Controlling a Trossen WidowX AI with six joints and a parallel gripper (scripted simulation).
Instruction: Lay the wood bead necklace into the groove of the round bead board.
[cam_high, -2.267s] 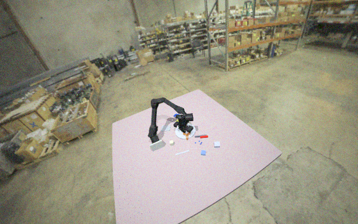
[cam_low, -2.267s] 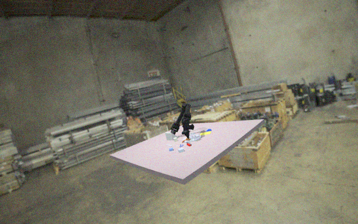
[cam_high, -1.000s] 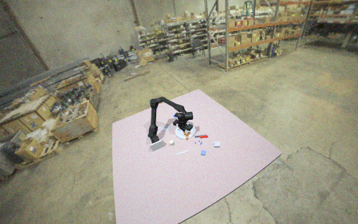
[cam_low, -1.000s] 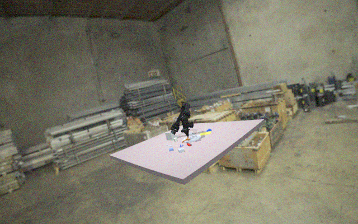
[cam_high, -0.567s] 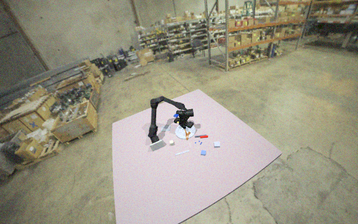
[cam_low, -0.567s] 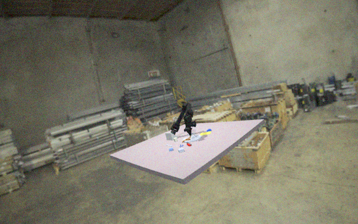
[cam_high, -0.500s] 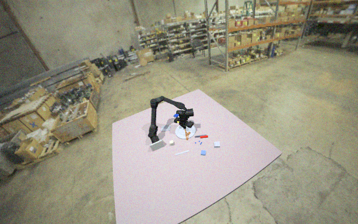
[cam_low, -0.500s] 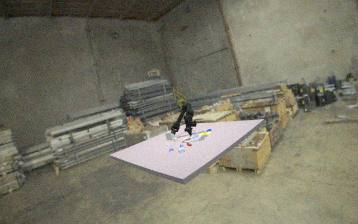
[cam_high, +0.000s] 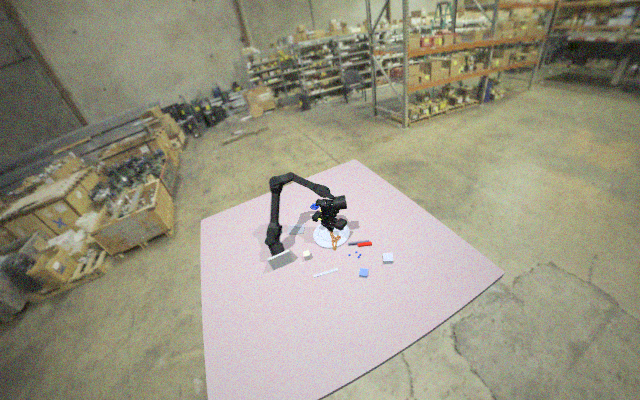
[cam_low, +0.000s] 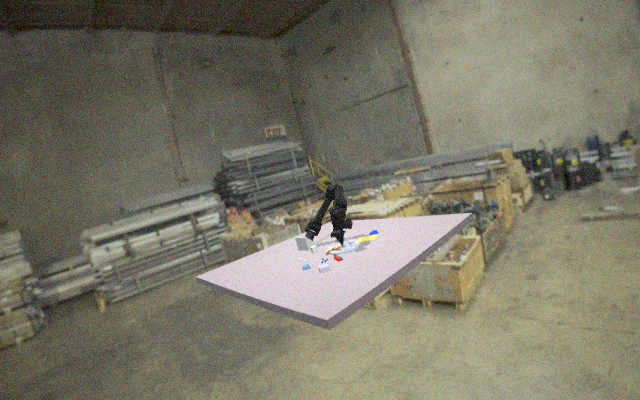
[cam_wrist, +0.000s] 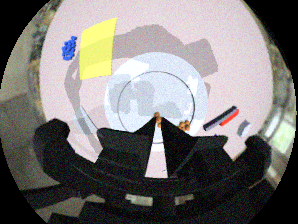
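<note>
The round bead board (cam_high: 320, 241) (cam_low: 356, 246) (cam_wrist: 112, 107) is pale and lies flat under the gripper; its groove shows as a thin dark circle in the wrist view. My gripper (cam_high: 332, 230) (cam_low: 342, 244) (cam_wrist: 158, 119) is over the board, shut on the wood bead necklace (cam_high: 334, 241) (cam_wrist: 185, 125). Orange-brown beads show at the fingertips. The rest hangs down in a narrow bunch towards the board's near edge in the top view. In the wrist view, more beads show right of the fingertips, by the groove's lower right. The fingers hide part of the necklace, and whether it touches the board is unclear.
A red (cam_high: 365, 244) (cam_low: 338, 258) and dark tool lies beside the board. A yellow sheet (cam_low: 368, 238) (cam_wrist: 97, 50) and a blue bunch (cam_high: 314, 206) (cam_wrist: 69, 48) lie beyond it. A cream cube (cam_high: 307, 255), white bar (cam_high: 326, 273), blue block (cam_high: 364, 273) and pale box (cam_high: 387, 258) stand nearer.
</note>
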